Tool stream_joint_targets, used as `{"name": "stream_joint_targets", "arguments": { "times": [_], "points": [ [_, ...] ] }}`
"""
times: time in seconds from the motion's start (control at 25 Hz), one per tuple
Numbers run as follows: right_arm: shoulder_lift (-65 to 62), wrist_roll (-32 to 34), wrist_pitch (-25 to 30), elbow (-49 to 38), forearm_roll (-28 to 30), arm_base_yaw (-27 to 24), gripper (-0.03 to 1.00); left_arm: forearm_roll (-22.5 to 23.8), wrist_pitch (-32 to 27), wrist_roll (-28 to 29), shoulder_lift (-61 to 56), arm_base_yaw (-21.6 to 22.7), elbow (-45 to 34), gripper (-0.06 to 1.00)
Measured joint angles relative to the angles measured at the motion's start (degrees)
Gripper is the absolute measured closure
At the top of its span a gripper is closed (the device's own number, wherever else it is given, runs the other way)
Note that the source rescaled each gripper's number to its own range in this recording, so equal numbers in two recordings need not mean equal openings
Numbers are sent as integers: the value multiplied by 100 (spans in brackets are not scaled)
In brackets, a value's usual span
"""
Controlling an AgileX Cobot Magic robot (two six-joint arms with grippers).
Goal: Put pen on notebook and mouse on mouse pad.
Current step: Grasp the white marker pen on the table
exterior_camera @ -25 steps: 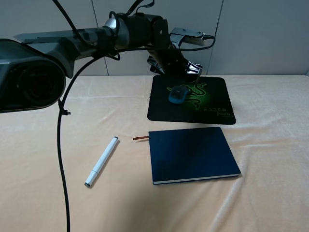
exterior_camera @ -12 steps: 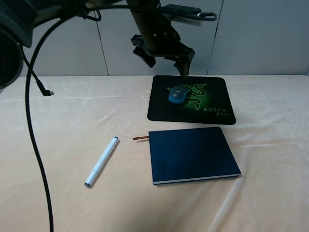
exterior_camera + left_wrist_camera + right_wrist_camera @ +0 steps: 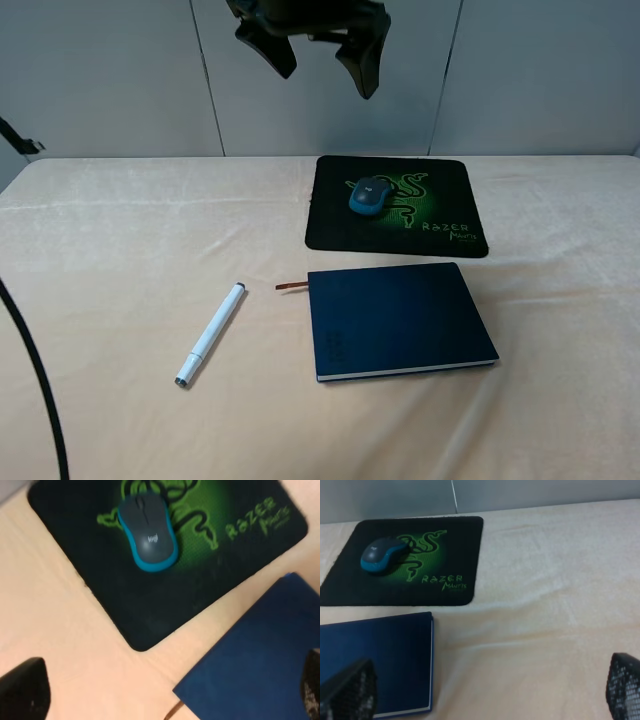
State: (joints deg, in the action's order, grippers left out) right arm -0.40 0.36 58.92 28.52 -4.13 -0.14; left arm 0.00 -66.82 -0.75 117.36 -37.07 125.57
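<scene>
The teal-and-grey mouse (image 3: 368, 195) (image 3: 148, 532) (image 3: 382, 555) rests on the left part of the black Razer mouse pad (image 3: 450, 190) (image 3: 165, 595) (image 3: 462, 535). In front of the pad lies the navy notebook (image 3: 400, 318) (image 3: 260, 665) (image 3: 375, 665), closed and flat. The white pen (image 3: 211, 334) lies on the cloth left of the notebook, apart from it. My left gripper (image 3: 318, 55) (image 3: 167, 695) hangs open and empty high above the pad's far edge. My right gripper (image 3: 485, 690) is open and empty, off to the right of the notebook; the exterior high view does not show it.
A peach tablecloth (image 3: 120, 250) covers the whole table. The notebook's reddish ribbon (image 3: 292, 287) sticks out from its far left corner toward the pen. A grey panelled wall (image 3: 540, 80) stands behind the table. A black cable (image 3: 30, 370) hangs along the left edge.
The left arm has risen from just behind the mouse pad to high above it, its fingers open. Mouse, pen and notebook have stayed where they were.
</scene>
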Motion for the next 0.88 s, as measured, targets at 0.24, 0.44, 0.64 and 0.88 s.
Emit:
{"name": "stream_joint_targets", "arguments": {
  "times": [0.24, 0.44, 0.64, 0.88],
  "points": [
    [0, 0, 0, 0, 0, 0, -3, 0, 0, 15, -1163, 0, -1003, -5],
    [0, 0, 0, 0, 0, 0, -3, 0, 0, 20, -2380, 0, -2317, -5],
    [0, 0, 0, 0, 0, 0, -3, 0, 0, 22, -3466, 0, -3298, -5],
    [0, 0, 0, 0, 0, 0, -3, 0, -5, 7, -5039, 0, -4549, -6]
  ]
}}
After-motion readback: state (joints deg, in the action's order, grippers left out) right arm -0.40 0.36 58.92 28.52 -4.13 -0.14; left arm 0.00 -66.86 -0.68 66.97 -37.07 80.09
